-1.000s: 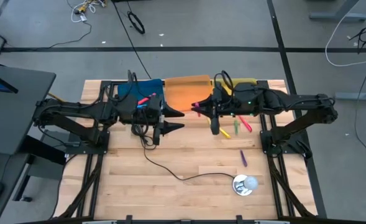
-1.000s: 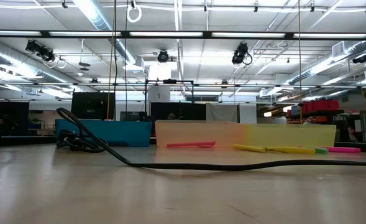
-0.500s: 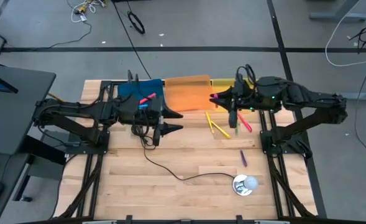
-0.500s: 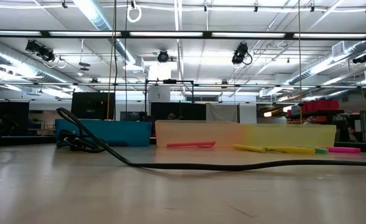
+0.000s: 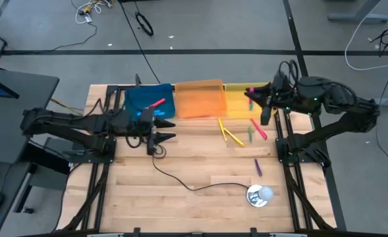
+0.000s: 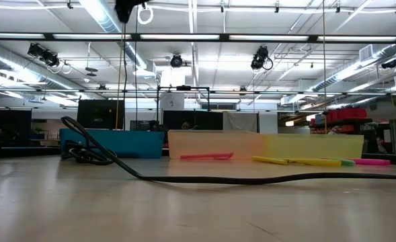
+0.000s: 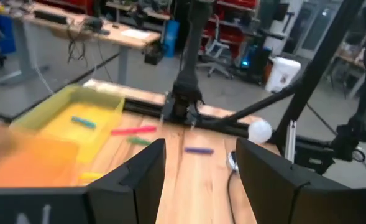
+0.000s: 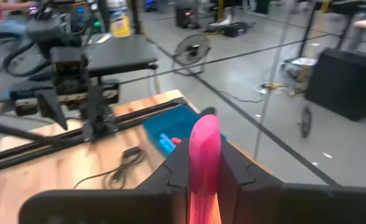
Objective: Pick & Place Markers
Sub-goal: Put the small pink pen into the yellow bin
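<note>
Right gripper (image 5: 259,105), upper right, fingers pinched mid-shaft on a pink marker (image 8: 204,155): light, stiff, slippery. Left gripper (image 5: 161,137) half-open, holding nothing.

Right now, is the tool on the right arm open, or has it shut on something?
Shut on a pink marker. The right wrist view shows the marker pinched between the right tool's two dark fingers; from above, that tool hovers over the yellow tray.
</note>
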